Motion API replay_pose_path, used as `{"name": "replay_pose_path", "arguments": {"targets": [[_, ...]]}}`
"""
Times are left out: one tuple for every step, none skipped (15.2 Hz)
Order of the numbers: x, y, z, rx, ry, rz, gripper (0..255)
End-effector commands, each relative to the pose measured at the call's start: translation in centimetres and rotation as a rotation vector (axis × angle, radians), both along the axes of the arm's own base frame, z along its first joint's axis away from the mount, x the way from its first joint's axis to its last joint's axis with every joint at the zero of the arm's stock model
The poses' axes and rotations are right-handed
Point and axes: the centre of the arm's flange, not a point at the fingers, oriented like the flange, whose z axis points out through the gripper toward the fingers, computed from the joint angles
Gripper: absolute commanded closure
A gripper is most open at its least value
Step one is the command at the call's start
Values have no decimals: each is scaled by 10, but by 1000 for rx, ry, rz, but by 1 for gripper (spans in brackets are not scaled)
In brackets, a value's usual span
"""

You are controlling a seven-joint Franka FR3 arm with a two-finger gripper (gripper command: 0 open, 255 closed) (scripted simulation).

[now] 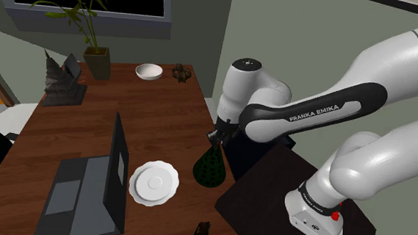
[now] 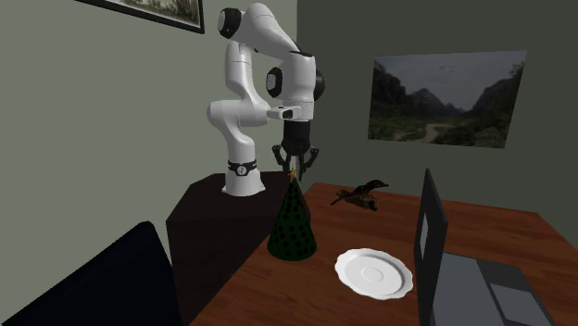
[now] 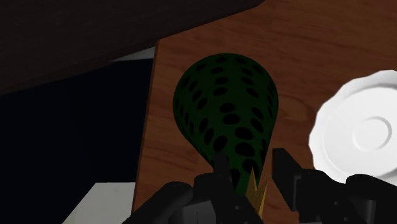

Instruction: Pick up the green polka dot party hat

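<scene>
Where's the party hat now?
Shoulder view: the green dotted hat stands upright near the table edge by the stand, right of the white plate, under the hand.

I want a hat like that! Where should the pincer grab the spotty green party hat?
Near the narrow top, coming straight down. The party hat stands upright on the table, wide at its base and thin near its yellow tip, so the open pincer probably fits best up there.

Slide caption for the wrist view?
Open end effector straddling the tip of the dark green dotted party hat on the wooden table, white plate beside it.
</scene>
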Motion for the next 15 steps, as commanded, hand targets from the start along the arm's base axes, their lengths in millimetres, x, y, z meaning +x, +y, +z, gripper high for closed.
{"name": "replay_pose_path", "arguments": {"targets": [[0,0,0,0,0,0,255],[0,0,0,0,0,0,255],[0,0,0,0,0,0,255],[0,0,0,0,0,0,255],[0,0,0,0,0,0,255],[0,0,0,0,0,0,255],[0,0,0,0,0,0,255],[-1,0,-1,0,0,0,255],[-1,0,4,0,0,0,255],[-1,0,10,0,0,0,255],[-1,0,15,0,0,0,255],[-1,0,20,0,0,0,255],[-1,0,25,0,0,0,255],[-1,0,31,0,0,0,255],[-1,0,36,0,0,0,255]]}}
